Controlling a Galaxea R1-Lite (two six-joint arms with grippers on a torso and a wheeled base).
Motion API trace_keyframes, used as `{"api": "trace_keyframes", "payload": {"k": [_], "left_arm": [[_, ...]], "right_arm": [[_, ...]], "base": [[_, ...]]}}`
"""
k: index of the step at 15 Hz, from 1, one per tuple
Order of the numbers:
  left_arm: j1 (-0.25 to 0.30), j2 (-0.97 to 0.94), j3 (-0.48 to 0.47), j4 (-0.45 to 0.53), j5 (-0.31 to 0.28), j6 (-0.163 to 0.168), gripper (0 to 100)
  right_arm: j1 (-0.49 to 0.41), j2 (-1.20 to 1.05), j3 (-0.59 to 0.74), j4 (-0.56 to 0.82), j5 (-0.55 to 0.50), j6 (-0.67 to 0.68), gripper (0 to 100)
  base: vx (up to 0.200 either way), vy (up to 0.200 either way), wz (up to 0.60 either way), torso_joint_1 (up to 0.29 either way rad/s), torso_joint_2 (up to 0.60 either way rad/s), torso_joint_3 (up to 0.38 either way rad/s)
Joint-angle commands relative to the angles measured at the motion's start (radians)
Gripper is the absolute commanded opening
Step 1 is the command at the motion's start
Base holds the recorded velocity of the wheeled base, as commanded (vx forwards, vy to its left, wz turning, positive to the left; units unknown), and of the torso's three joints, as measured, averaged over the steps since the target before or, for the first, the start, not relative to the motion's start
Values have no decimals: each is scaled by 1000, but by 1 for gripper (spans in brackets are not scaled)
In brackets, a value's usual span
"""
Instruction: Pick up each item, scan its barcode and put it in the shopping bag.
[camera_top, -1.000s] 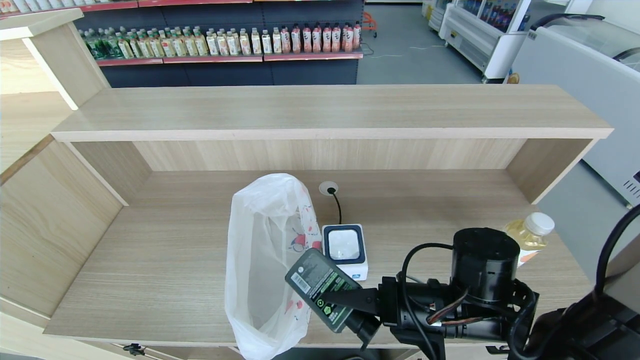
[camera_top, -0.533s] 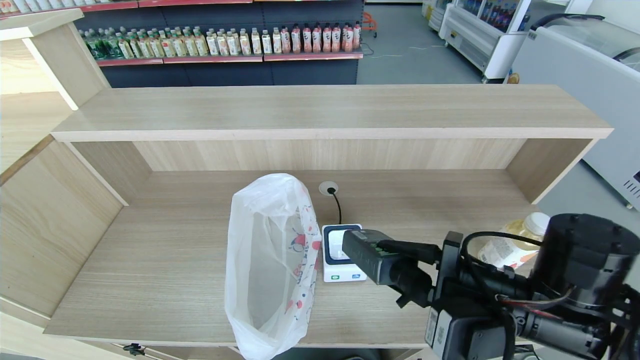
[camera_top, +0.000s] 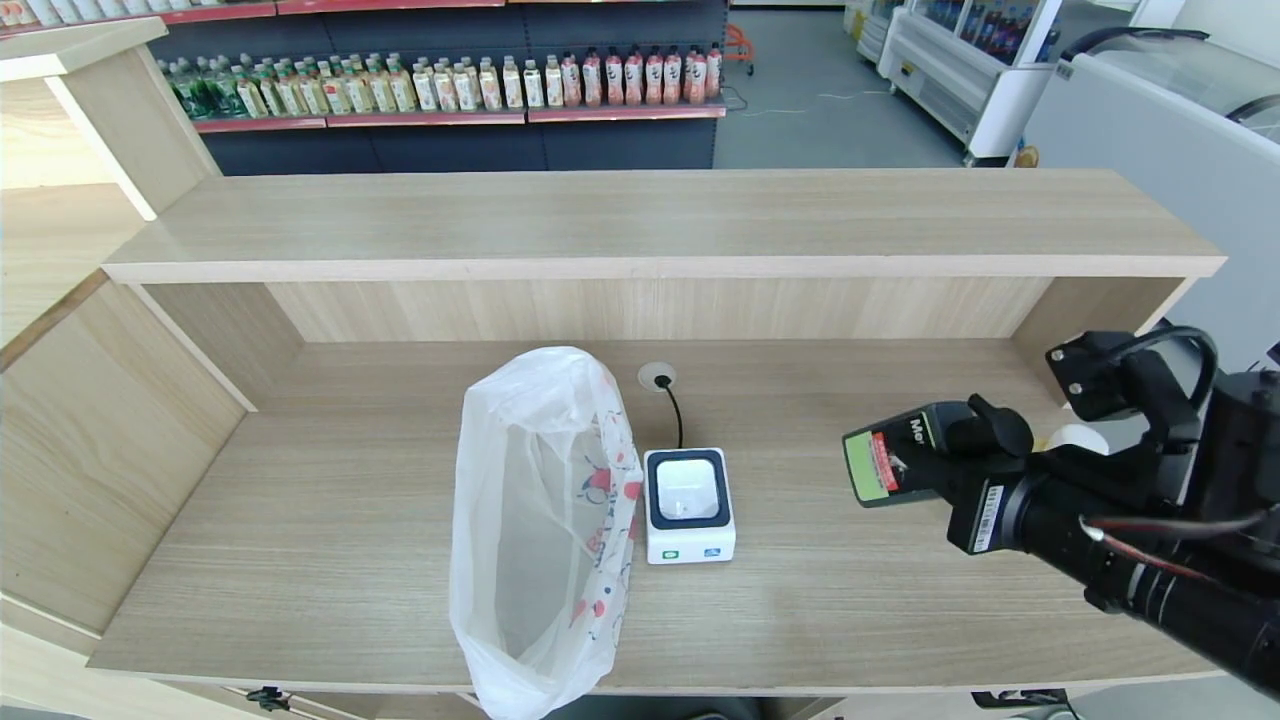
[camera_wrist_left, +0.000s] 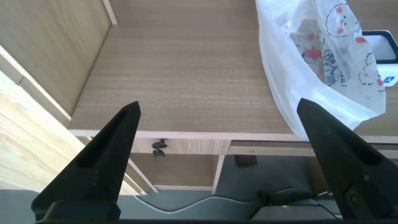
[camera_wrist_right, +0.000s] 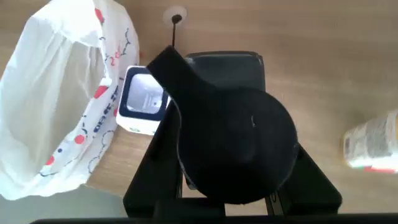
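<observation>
Right of the scanner (camera_top: 688, 503), right gripper's (camera_top: 935, 455) jaws clamp a box (camera_top: 868, 468)

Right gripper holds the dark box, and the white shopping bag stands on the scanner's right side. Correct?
No: the head view shows the shopping bag on the scanner's left side. The right gripper does hold the dark box.
</observation>
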Motion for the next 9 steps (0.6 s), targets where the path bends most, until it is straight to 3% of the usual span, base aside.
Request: {"api": "trace_keyframes", "payload": {"k": [1,3,9], "left_arm": [[1,0,0,0,0,0,100],[1,0,0,1,0,0,100],[1,0,0,1,0,1,100]], "right_arm": [[-32,31,-149,219,-45,283,0],[-28,81,-197,251,-26,393,0],[-25,91,-192,254,1,394,0]], "base": [[0,0,0,0,0,0],[0,0,0,0,0,0],[0,0,0,0,0,0]]}}
